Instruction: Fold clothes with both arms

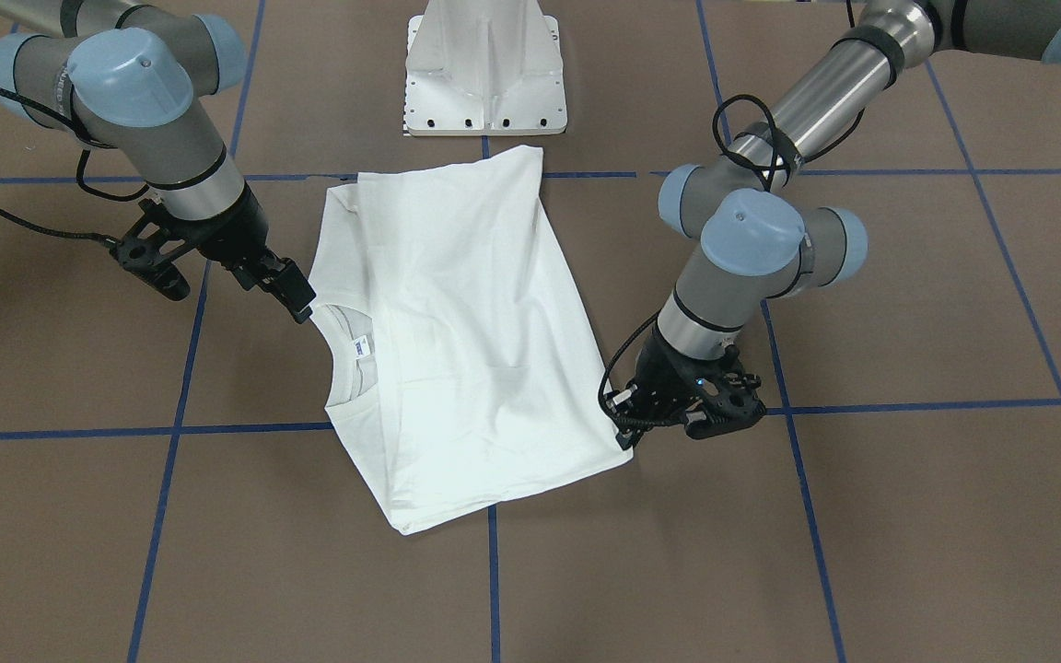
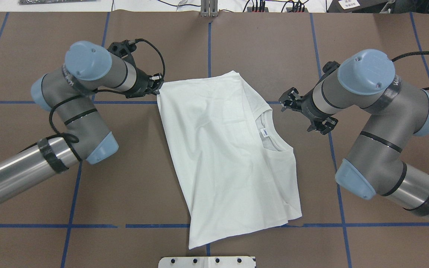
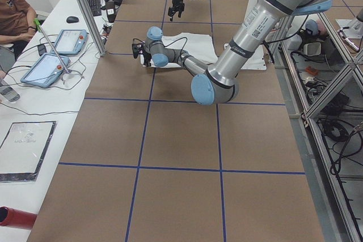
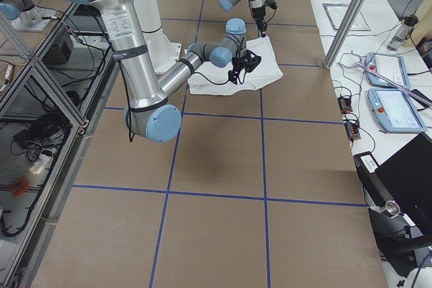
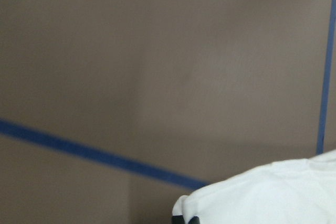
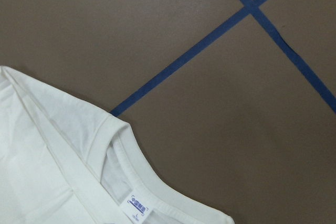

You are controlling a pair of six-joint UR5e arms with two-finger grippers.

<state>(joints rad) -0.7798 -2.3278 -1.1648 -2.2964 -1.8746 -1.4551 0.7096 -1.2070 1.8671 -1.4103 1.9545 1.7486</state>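
**Mia:** Where was the shirt?

**Tom:** The shirt (image 2: 222, 149) lay flat in the middle of the table (image 2: 237, 44). One part was folded over and covered some of the collar (image 6: 152, 182).

**Mia:** What were the grippers doing?

**Tom:** The left gripper (image 2: 156, 88) was at the far corner of the shirt. Its fingers looked pinched together on that corner. The right gripper (image 1: 298, 302) was just beside the edge near the collar. Its fingers were wide apart and were not holding the cloth.

**Mia:** So which step was it?

**Tom:** I think it was a middle step. One fold was made and the next one was getting ready.

**Mia:** What did the next move need?

**Tom:** I think the left gripper had to pull its corner straight and let go first. Then both had to grab the cloth, lift evenly and carry the cloth over together, or it would bunch up.

**Mia:** What could you not see?

**Tom:** The sleeves were out of sight, and no black writing showed. The right wrist camera showed the collar, the little label (image 6: 137, 205) and the blue lines (image 6: 210, 40), but no fingers. The left wrist camera was blurry, with only a bit of white cloth at the bottom. In the side views the grippers were too small to read.
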